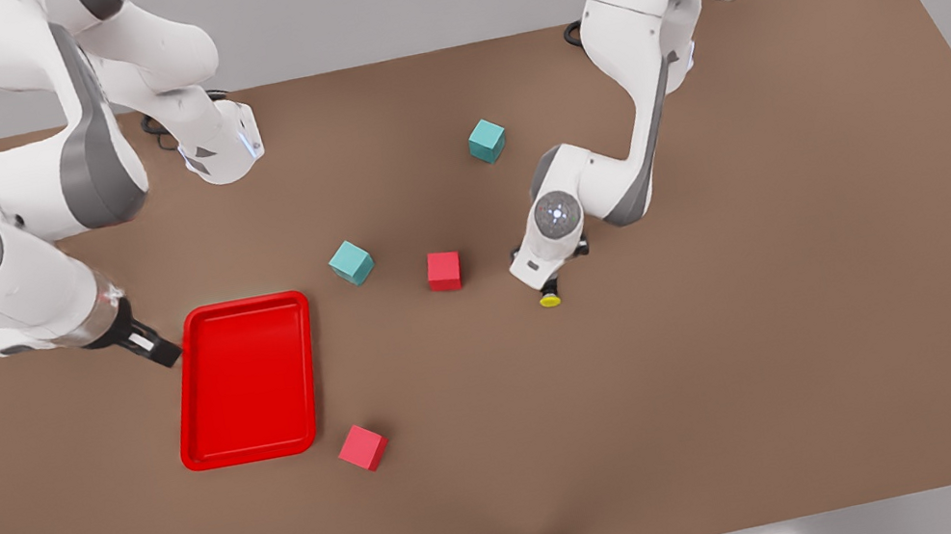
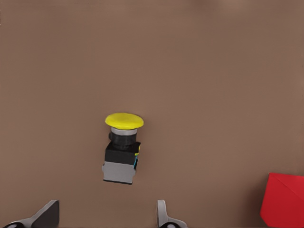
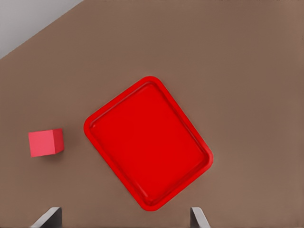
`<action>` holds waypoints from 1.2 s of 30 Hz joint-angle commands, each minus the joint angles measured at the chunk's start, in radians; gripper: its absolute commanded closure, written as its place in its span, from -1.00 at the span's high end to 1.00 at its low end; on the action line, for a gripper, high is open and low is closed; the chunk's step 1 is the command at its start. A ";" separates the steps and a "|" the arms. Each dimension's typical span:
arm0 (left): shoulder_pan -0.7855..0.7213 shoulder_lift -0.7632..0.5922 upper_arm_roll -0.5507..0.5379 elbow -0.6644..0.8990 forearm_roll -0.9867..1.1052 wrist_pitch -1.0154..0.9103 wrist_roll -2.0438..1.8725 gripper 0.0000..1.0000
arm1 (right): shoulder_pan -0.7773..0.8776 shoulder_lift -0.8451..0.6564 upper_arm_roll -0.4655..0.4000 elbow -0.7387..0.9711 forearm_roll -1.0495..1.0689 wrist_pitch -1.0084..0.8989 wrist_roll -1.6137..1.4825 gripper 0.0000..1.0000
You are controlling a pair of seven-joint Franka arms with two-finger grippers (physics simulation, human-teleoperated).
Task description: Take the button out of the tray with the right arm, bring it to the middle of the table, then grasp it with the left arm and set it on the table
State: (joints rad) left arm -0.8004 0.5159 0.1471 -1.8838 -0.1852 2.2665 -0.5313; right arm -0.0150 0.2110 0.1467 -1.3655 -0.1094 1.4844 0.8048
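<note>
Nearest the camera, a red cube [image 1: 362,448] sits just off the empty tray's [image 1: 246,382] corner on the worktop [image 1: 746,356]. The right tool [image 1: 146,343] hovers beside the tray's far edge, fingers spread wide. Toward the middle, the button [image 2: 122,147] lies on its side on the worktop, the left tool [image 1: 549,285] open above it, not touching. Farther back stand another red cube [image 1: 444,271] and two teal cubes [image 1: 351,263].

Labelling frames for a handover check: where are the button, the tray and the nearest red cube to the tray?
button [image 2: 124,120]: left wrist view, yellow cap.
tray [image 1: 248,379]: front view, bare floor.
red cube [image 1: 362,448]: front view, top face.
</note>
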 commanded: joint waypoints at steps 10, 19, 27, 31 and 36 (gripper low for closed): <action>0.013 0.069 0.002 -0.057 0.144 0.375 0.132 1.00 | -0.128 0.011 -0.001 0.029 -0.059 -0.202 -0.552 1.00; 0.013 0.104 -0.014 -0.070 0.141 0.373 0.142 1.00 | -0.125 0.019 -0.001 0.026 -0.065 -0.225 -0.547 1.00; 0.020 0.101 -0.017 -0.070 0.145 0.347 0.149 0.33 | -0.125 0.037 -0.001 0.029 -0.088 -0.226 -0.547 1.00; 0.033 0.101 -0.015 -0.067 0.145 0.334 0.149 -0.19 | -0.120 0.039 -0.001 0.029 -0.088 -0.226 -0.550 1.00; 0.032 0.088 -0.014 0.003 0.144 0.193 0.149 -0.25 | -0.118 0.042 -0.001 0.028 -0.088 -0.237 -0.549 1.00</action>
State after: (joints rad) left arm -0.7688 0.6089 0.1341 -1.8957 -0.0300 2.5653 -0.4324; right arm -0.1343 0.2535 0.1455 -1.3379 -0.1978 1.2556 0.3293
